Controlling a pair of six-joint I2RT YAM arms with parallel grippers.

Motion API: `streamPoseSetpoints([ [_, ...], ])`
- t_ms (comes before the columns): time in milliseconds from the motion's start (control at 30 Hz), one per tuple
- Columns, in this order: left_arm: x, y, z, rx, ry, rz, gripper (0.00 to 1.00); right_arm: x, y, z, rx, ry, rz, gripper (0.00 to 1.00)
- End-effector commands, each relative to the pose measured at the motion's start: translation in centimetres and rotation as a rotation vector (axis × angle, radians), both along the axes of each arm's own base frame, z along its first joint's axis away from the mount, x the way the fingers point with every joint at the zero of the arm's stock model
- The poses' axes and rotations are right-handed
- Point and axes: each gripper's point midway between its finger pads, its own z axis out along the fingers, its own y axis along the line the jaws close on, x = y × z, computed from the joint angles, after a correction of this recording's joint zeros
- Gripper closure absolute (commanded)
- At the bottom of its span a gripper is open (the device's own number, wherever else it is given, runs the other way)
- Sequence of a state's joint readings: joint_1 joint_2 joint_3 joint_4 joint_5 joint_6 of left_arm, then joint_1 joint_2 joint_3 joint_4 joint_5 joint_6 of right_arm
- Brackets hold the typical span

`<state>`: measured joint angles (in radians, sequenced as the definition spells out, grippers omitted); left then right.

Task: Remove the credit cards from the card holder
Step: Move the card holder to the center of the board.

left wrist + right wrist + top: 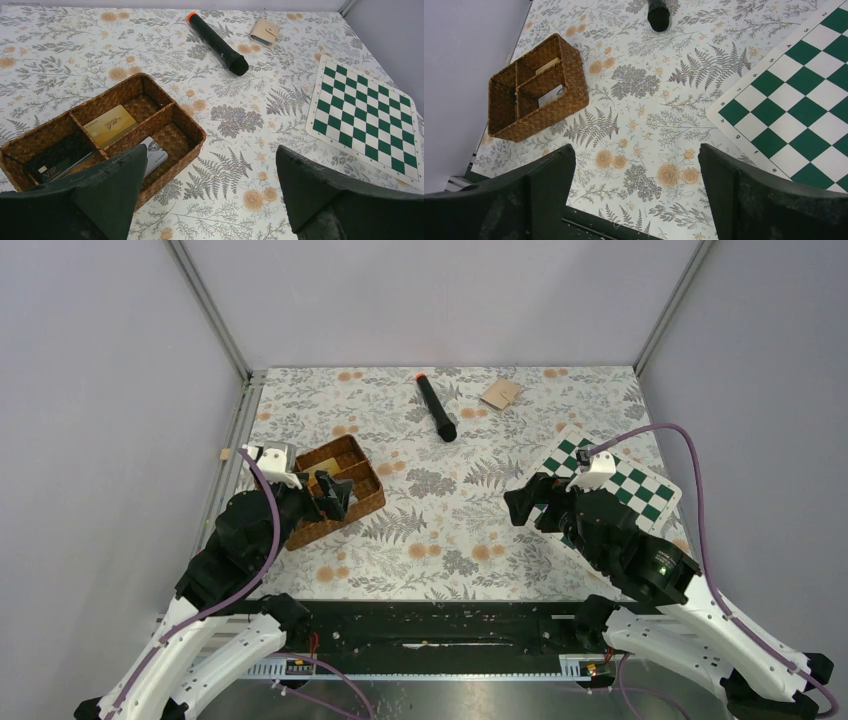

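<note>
Bright even overhead light; soft faint shadows; no glare; all views sharp.

The white surface (65, 45) bore grey ferns and orange blossoms, the flat square board (367, 117) green-and-white chequers, while the woven basket (175, 162) was brown, the small card holder (264, 33) tan.

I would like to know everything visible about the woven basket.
The woven basket is brown wicker, rectangular, open-topped, with partitions making three compartments. It sits flat on the floral tablecloth at the table's left side. One compartment holds a gold card, one a dark card, one a pale card. The open left pincer is above its near side.
</note>
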<state>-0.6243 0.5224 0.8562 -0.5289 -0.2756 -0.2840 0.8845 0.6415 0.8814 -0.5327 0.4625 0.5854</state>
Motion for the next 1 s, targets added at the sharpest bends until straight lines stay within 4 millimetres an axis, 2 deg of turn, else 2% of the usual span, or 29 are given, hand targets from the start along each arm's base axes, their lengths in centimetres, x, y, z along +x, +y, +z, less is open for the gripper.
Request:
streamPoseSetpoints([
  [0, 0.0, -0.3, 1.7, -0.024, -0.055, -0.018, 0.01, 0.5, -0.1, 1.4, 0.034, -0.039, -0.031, 0.01],
  [233, 0.6, -0.1, 0.8, 0.004, -0.028, 0.007, 0.01, 2.0, -0.1, 0.6, 0.029, -0.112, -0.072, 0.0],
  [400, 0.7, -0.6, 0.4, 0.007, -0.004, -0.004, 0.01, 5.8, -0.8, 0.4, -0.151, -0.181, -0.172, 0.0],
  [500, 0.8, -0.7, 0.1, 0.007, 0.009, -0.004, 0.01, 9.7, 0.1, -0.2, -0.157, -0.118, -0.153, 0.0],
  [533, 0.8, -0.7, 0.1, 0.005, 0.011, -0.008, 0.01, 11.4, 0.6, -1.4, -0.148, -0.066, -0.138, 0.01],
  [633, 0.7, -1.0, 0.1, 0.0, 0.014, -0.021, 0.01, 16.4, 1.0, -2.6, -0.066, 0.033, -0.128, 0.01],
  [800, 0.5, -1.1, 0.2, -0.008, 0.014, -0.028, 0.01, 25.1, -0.3, -6.7, 0.032, 0.185, -0.215, 0.16],
  [867, 0.5, -1.1, 0.2, -0.01, 0.013, -0.029, 0.01, 28.2, -1.0, -8.7, 0.129, 0.257, -0.262, 0.22],
  [967, 0.4, -1.1, 0.2, -0.013, 0.012, -0.032, 0.01, 32.3, -0.9, -10.8, 0.342, 0.315, -0.258, 0.38],
])
